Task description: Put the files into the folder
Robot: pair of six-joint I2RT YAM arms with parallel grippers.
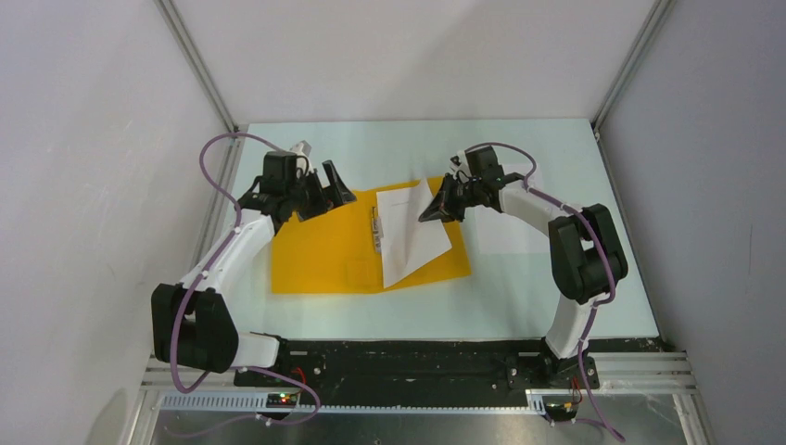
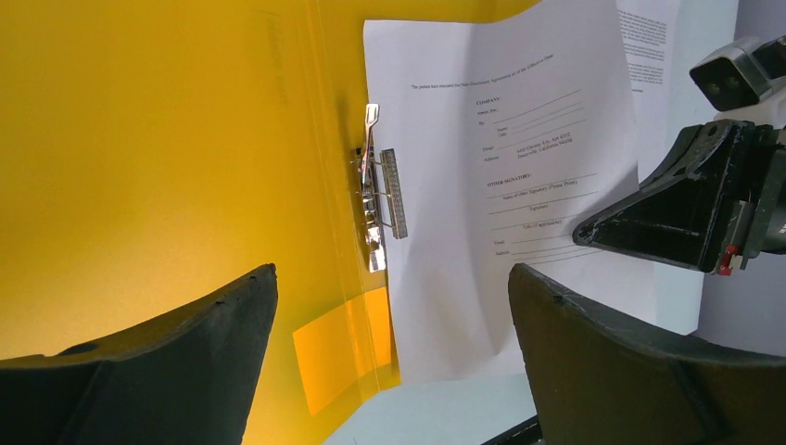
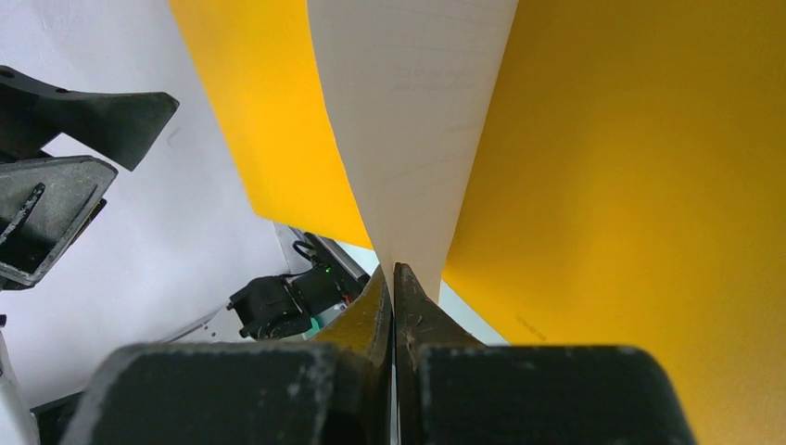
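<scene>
**Top view.** The folder point(image 1: 320, 264) lies open and flat on the table point(image 1: 519, 306), between my two arms. One sheet point(image 1: 412, 243) lies askew over its right cover, with its near corner reaching the folder's near edge. My right gripper point(image 1: 436, 211) sits at the sheet's far right edge. My left gripper point(image 1: 324, 190) hangs over the folder's far left corner. A second sheet point(image 1: 500, 232) lies on the table just right of the folder.

**Left wrist view.** My left gripper is spread wide and holds nothing. This view best shows the metal clip point(image 2: 380, 199) at the spine and the sheet's printed lines. The sheet's edge lies just beside the clip.

**Right wrist view.** My right gripper is pressed together, pinching the sheet's edge. The sheet bows away from it over the folder. The top view cannot resolve this grip.
</scene>
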